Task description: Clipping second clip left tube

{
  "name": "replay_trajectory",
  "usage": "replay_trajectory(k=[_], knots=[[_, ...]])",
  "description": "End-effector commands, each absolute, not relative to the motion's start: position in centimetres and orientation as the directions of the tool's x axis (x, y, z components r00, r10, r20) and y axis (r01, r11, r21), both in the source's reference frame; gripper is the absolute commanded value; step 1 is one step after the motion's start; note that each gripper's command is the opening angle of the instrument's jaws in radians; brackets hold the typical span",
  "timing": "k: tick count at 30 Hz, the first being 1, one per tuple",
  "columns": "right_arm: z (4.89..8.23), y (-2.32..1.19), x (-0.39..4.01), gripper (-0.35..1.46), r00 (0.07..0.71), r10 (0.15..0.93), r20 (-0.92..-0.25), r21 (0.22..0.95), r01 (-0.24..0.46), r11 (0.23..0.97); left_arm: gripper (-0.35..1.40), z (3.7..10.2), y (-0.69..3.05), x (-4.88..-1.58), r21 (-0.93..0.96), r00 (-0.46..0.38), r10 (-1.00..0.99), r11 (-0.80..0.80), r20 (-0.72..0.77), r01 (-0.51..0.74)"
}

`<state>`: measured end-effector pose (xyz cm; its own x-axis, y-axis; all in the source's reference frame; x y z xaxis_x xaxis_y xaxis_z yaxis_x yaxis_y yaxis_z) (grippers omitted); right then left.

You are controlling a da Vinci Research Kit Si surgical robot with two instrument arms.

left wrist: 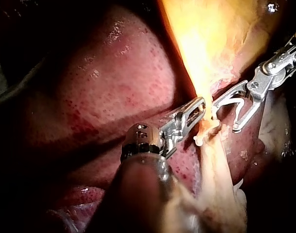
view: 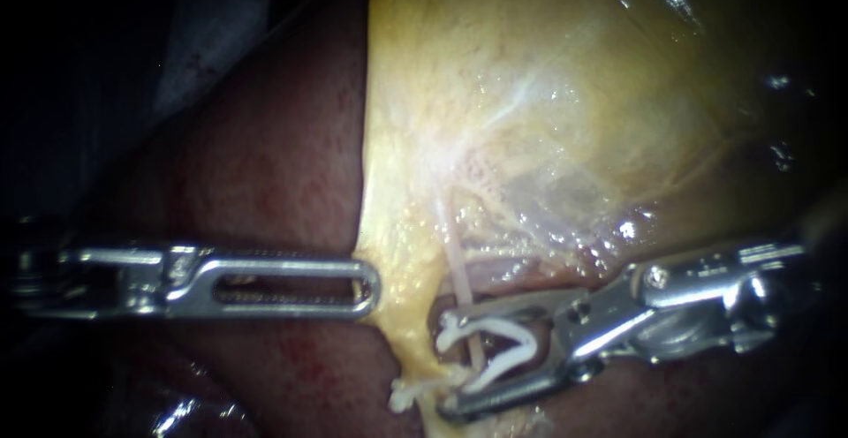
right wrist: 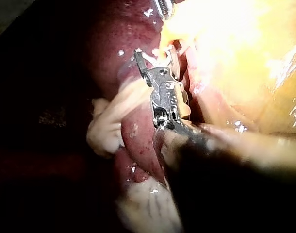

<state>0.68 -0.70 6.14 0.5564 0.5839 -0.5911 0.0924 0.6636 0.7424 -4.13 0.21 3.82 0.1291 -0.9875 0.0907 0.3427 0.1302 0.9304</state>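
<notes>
A thin pale tube [view: 459, 270] runs down from the yellow gallbladder [view: 548, 76] over the dark red liver [view: 265, 164]. My right instrument [view: 440, 366] comes in from the right. Its jaws stand wide apart and carry an open white V-shaped clip [view: 503, 345], which is in front of the tube. Lower on the yellow left tube beside the thin one, at the tissue's edge, sits another white clip [view: 408, 394]. My left instrument [view: 364, 286] has slotted jaws shut on the gallbladder's edge. In the left wrist view those jaws [left wrist: 200, 104] pinch the yellow edge, with the right instrument [left wrist: 225, 116] just beyond.
Pale fatty tissue [right wrist: 106, 128] hangs beside the right instrument's shaft in the right wrist view. The liver's lobe [left wrist: 109, 92] bulges beside the left instrument. Glistening membrane [view: 565, 200] covers the gallbladder above the tube.
</notes>
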Motion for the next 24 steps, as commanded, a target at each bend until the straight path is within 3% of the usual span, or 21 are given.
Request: replay_trajectory(k=[1,24], knots=[[6.18,-0.71,0.69,0.52,0.558,0.583,-0.591,0.744,0.096,0.662,-0.35,3.82,0.21,-4.13,0.930,0.130,-0.987,0.131,0.091,0.342],[6.53,-0.84,1.03,0.49,0.588,0.572,-0.572,0.753,0.098,0.651,-0.35,3.79,0.21,-4.15,0.930,0.129,-0.987,0.130,0.091,0.342]])
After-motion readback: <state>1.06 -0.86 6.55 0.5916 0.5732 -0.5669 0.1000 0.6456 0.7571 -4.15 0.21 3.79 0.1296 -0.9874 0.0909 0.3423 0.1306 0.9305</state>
